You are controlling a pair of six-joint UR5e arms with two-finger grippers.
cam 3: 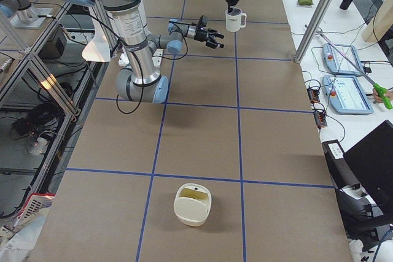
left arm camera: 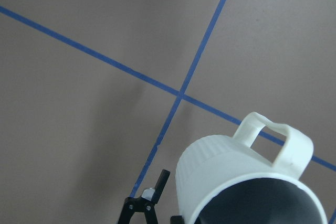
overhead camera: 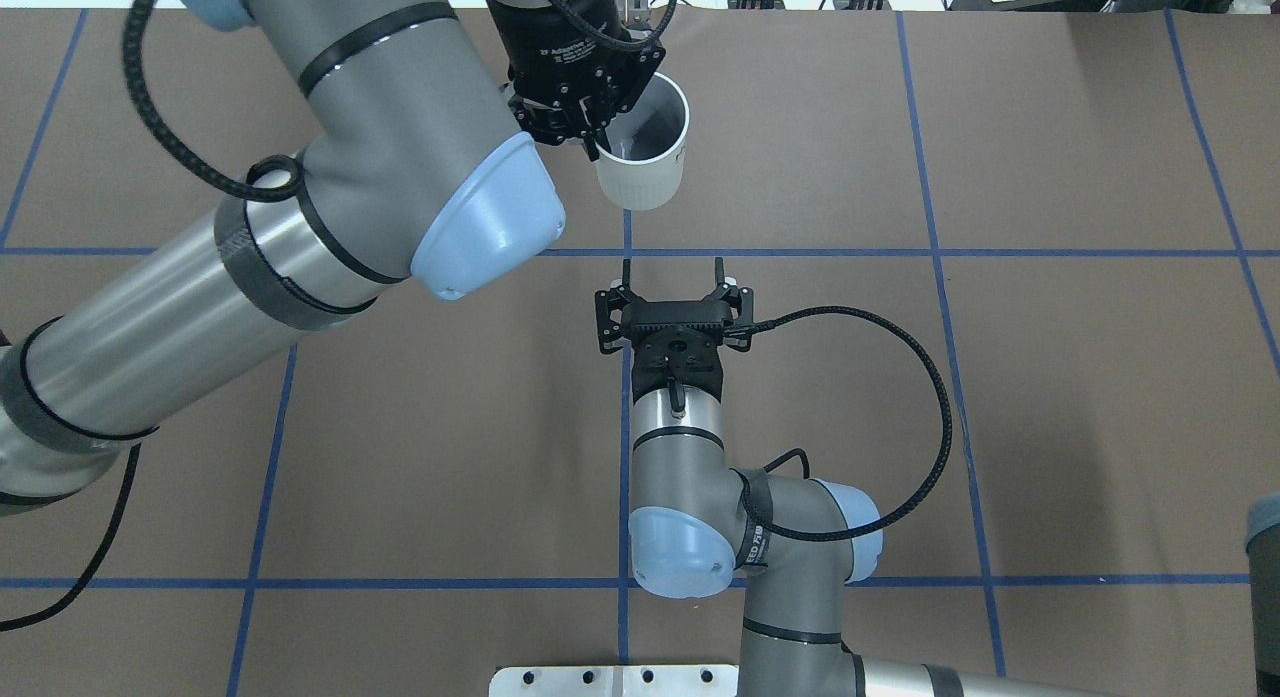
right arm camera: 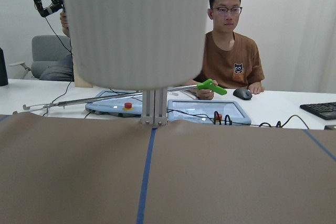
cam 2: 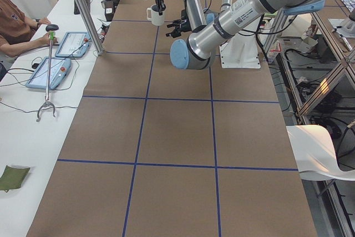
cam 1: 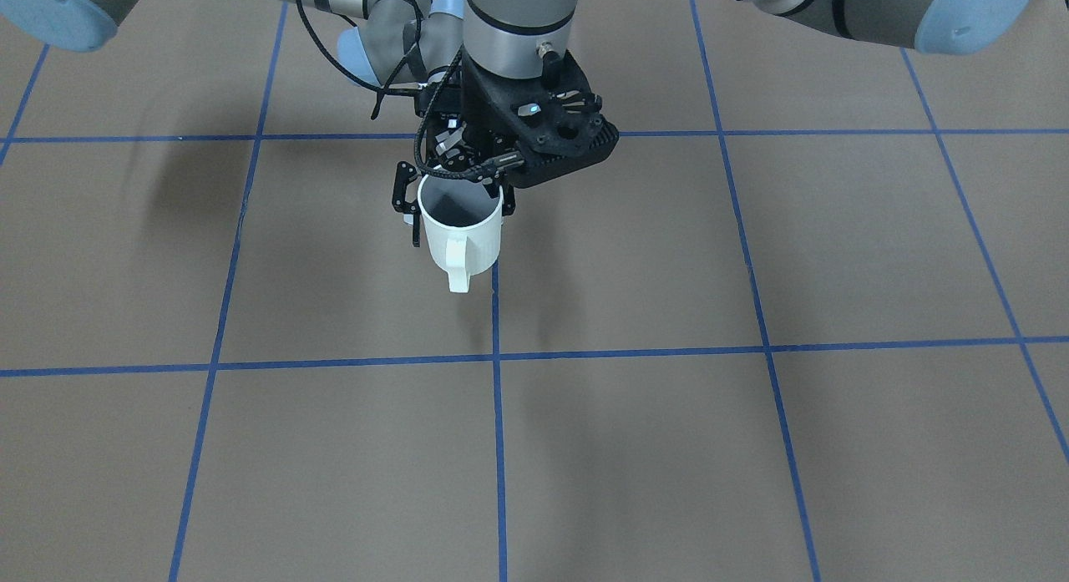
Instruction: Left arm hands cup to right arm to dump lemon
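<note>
Above table (overhead camera: 1050, 397), left gripper (overhead camera: 598, 145) clamping cup (overhead camera: 645, 172), right gripper (overhead camera: 671, 269) spread

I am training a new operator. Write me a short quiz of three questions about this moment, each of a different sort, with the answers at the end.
1. True or false: the handle of the white mug points toward the right pincer.
2. Which pincer grips the mug's rim? A) the left pincer B) the right pincer C) both
3. Fill in the blank: the right pincer's jaws stand ____, aimed at the mug from the robot's side.

Key
1. False. The handle faces away from it, toward the operators' side.
2. A. The mug hangs from it, off the table.
3. open
</note>
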